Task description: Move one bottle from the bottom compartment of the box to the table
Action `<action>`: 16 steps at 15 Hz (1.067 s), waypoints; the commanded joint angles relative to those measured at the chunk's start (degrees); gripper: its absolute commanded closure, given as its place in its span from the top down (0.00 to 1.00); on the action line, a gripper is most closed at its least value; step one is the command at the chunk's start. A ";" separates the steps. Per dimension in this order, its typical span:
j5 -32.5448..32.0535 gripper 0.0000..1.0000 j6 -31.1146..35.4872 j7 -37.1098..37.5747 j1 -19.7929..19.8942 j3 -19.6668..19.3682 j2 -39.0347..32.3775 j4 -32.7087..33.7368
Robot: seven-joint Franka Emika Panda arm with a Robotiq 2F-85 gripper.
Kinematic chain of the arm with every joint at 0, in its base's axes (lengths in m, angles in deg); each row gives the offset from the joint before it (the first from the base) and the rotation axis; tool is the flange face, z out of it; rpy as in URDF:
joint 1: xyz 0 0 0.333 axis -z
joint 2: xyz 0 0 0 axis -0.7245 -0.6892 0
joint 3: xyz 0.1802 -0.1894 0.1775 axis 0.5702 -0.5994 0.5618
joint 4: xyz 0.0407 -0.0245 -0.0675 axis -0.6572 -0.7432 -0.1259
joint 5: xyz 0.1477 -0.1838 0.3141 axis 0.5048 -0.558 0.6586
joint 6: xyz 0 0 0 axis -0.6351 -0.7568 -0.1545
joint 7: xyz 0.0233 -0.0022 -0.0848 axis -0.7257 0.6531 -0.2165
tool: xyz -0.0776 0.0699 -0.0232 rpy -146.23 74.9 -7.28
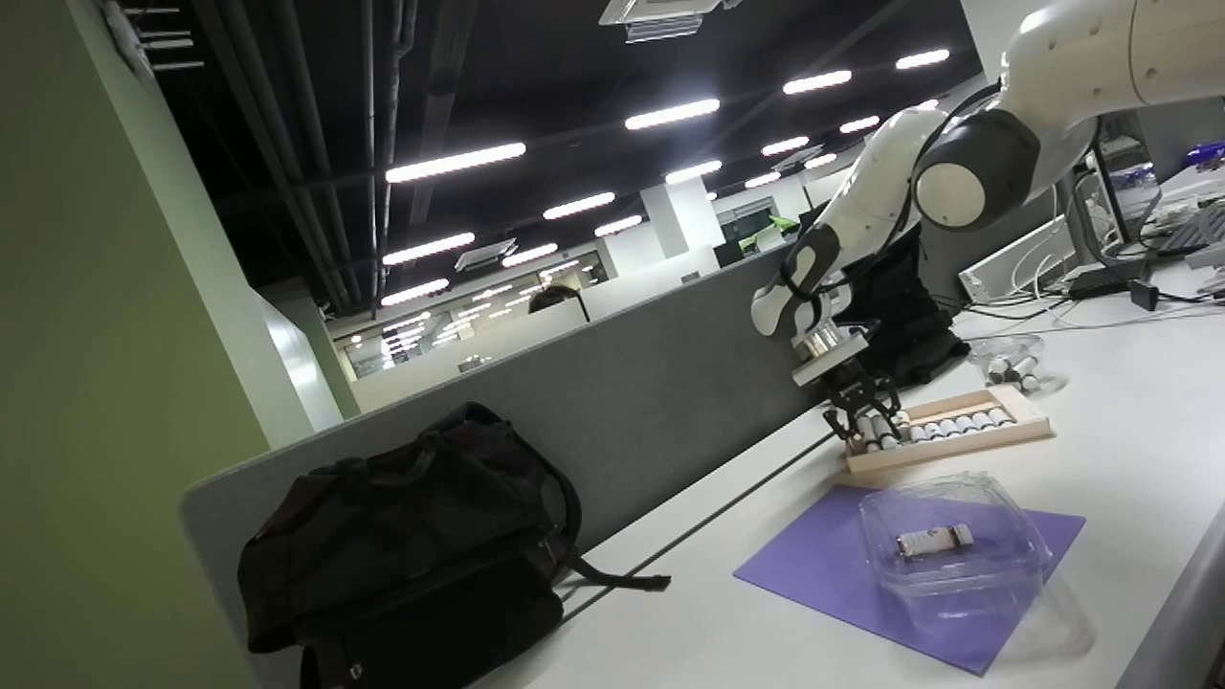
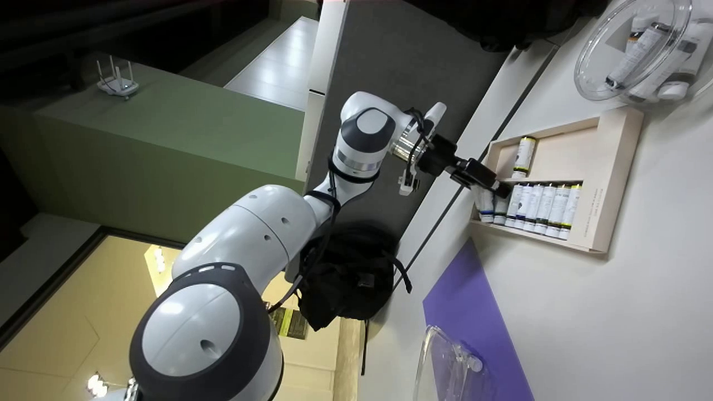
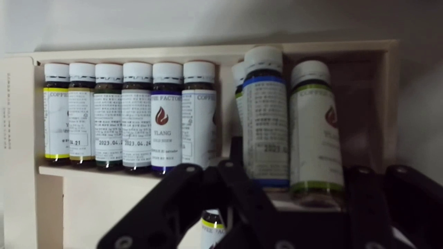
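Note:
The box (image 1: 1029, 413), a pale wooden tray, lies on the white table (image 1: 1139, 431); it also shows in an exterior view (image 2: 615, 184) and the wrist view (image 3: 19, 138). One compartment holds a row of white-capped bottles (image 3: 167, 124). The other holds a yellow-banded bottle (image 2: 524, 156). My gripper (image 3: 294, 162) is at the row's end, fingers on both sides of a blue-banded bottle (image 3: 265, 131) and a green-banded bottle (image 3: 316, 138). Both look raised and tilted, pressed between the fingers. Another green-banded bottle (image 3: 238, 77) is mostly hidden behind the blue-banded one. The fingertips are partly hidden.
A clear plastic container (image 1: 1019, 574) with one bottle (image 1: 934, 541) inside stands on the purple mat (image 1: 804, 565). A clear tub (image 2: 585, 67) with bottles is beyond the box. A grey partition (image 1: 670, 411) runs along the table, with black backpacks (image 1: 412, 545) against it.

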State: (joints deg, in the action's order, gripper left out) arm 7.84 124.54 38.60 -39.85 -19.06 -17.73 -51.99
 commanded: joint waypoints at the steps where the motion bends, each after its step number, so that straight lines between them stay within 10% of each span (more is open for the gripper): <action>1: 0.05 0.14 -1.47 2.17 0.34 -0.32 -2.36 4.13; 4: 0.30 0.00 -2.82 1.45 0.24 0.11 -1.49 4.05; 16: 0.25 0.01 -3.33 -0.65 -2.68 0.66 4.39 1.61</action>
State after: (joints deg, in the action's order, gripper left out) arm 7.94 122.86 38.07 -42.33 -18.67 -14.77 -50.28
